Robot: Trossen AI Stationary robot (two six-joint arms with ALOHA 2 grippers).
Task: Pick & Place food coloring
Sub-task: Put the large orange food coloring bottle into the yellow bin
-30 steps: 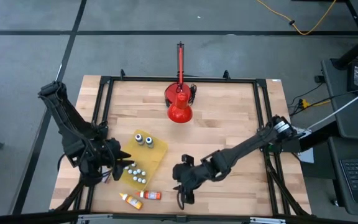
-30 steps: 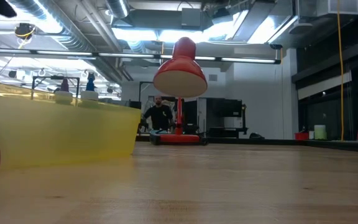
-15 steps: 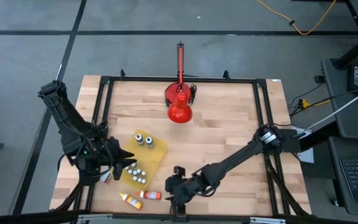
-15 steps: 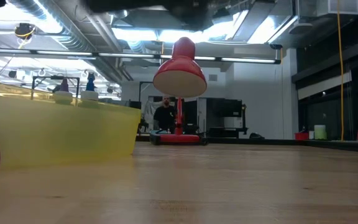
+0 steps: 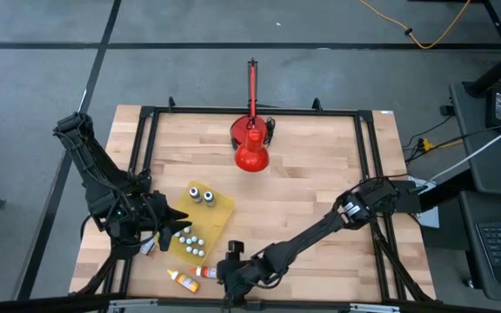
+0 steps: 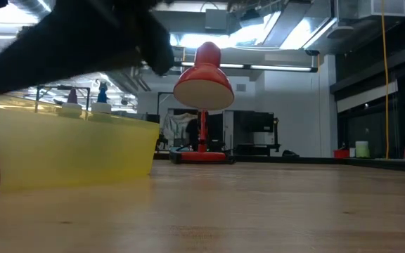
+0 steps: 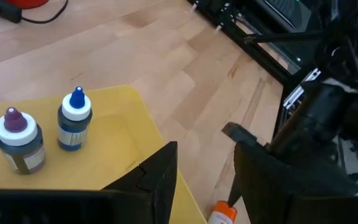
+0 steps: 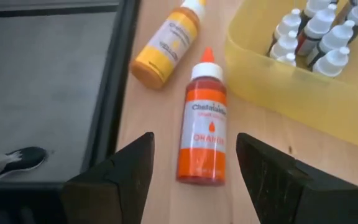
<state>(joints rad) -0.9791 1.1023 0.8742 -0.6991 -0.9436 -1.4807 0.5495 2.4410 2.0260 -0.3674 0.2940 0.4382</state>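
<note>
An orange food coloring bottle (image 8: pixel 207 127) lies on its side on the wooden table near the near edge (image 5: pixel 211 272), with a yellow bottle (image 8: pixel 166 43) lying beside it. My right gripper (image 8: pixel 194 138) hovers open over the orange bottle, one finger to each side, apart from it. A yellow tray (image 5: pixel 207 217) holds two upright bottles (image 7: pixel 74 119) at its far end and several pale-capped bottles (image 8: pixel 319 31) at its near end. My left gripper (image 7: pixel 199 138) hangs open over the tray's left side (image 5: pixel 170 228), with nothing between its fingers.
A red cone-shaped lamp (image 5: pixel 250 152) with an upright red rod stands at the table's far middle. A black frame rail (image 8: pixel 120 56) runs along the table's edge just beyond the lying bottles. Bare wood (image 5: pixel 320 183) spreads over the middle and right.
My right gripper has gone down and toward the table's near left, from the middle of the near half to just right of the orange bottle. Its arm now crosses the top left of the low view. No bottle has moved.
</note>
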